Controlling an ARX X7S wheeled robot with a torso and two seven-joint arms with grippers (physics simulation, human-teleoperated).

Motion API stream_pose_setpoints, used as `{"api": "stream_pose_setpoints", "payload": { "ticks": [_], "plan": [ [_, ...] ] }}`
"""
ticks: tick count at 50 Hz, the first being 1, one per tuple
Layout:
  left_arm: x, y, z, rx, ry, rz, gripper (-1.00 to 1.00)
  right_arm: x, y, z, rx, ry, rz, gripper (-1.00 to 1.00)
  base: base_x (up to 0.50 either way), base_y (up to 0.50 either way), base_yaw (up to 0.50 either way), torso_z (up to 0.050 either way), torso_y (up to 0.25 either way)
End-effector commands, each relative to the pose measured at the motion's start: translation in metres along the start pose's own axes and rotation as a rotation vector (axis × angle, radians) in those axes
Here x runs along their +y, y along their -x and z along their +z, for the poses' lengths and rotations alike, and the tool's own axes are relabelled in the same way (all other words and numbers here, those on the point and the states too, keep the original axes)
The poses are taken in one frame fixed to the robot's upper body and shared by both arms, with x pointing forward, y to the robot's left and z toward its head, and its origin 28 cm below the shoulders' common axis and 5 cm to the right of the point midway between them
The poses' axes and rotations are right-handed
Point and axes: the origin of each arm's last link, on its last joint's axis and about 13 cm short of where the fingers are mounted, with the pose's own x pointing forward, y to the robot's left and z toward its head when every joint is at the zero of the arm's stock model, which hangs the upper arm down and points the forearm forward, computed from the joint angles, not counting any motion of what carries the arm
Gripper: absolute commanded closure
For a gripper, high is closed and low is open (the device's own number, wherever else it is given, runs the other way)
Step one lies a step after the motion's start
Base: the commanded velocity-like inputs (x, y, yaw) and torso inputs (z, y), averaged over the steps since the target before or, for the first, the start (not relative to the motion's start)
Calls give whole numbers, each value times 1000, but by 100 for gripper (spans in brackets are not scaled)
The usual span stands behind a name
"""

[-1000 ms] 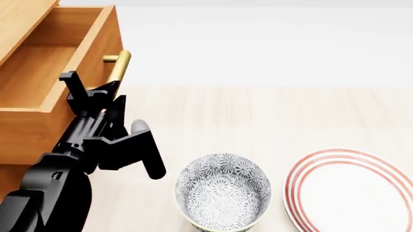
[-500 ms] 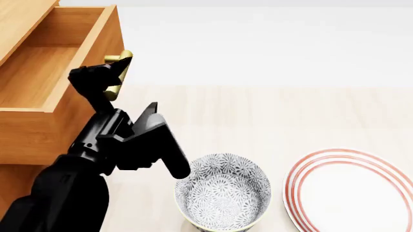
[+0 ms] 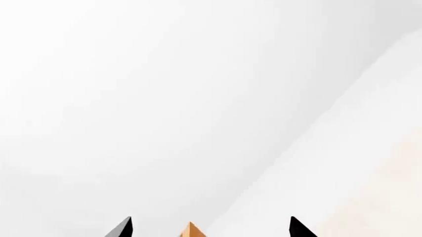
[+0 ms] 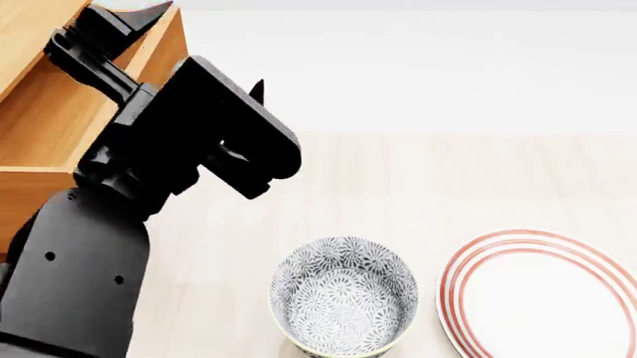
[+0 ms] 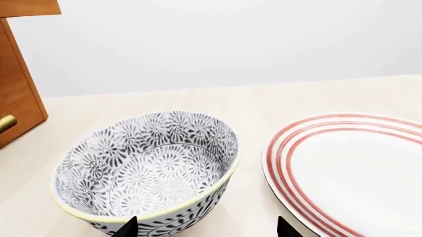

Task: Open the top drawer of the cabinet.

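We are lifting our left end effector (image 4: 104,33) up and away from the drawer (image 4: 60,112). It is now hanging over the drawer's open box, near the front panel's top edge, with the arm covering the spot where the brass handle was showing. A second ago the fingers were beside that handle, and half a second ago they were at it; now they are well above it and pointing off toward the pale wall, which is nearly all the left wrist view is showing. Its fingertips (image 3: 122,228) are standing apart at the bottom of that view with a sliver of orange wood between them, so we are reading the left end effector as open and holding nothing.

The drawer is sitting pulled out of the cabinet (image 4: 40,201) at the left edge of the tabletop (image 4: 448,179), its inside open to the head camera. It is looking no further out than in the earlier pictures. We are judging the opening as done and the arm as retreating.

The bowl (image 4: 344,297) and the plate (image 4: 547,294) are resting along the near edge, apart from each other, where they were before. Our right end effector (image 5: 205,228) is hovering just by the bowl, tips spread and empty, with a lower handle (image 5: 7,122) showing on the cabinet.
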Motion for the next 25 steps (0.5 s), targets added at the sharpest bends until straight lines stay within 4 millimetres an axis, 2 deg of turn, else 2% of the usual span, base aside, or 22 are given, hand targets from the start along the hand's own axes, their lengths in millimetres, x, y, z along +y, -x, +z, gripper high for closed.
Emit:
{"api": "stream_pose_setpoints", "payload": {
  "ticks": [1, 11, 19, 25],
  "plan": [
    [24, 6, 26, 21, 299, 7, -100, 1, -1, 0, -8, 1, 5, -100, 0, 0, 0, 0, 0],
    [35, 3, 32, 86, 472, 4, -100, 1, -1, 0, -6, 5, 9, -100, 0, 0, 0, 0, 0],
    [43, -12, 31, 157, 539, 29, -100, 1, -1, 0, -5, 7, 9, -100, 0, 0, 0, 0, 0],
    [43, -24, 22, 222, 572, 49, -100, 1, -1, 0, -3, 7, 8, -100, 0, 0, 0, 0, 0]
  ]
}}
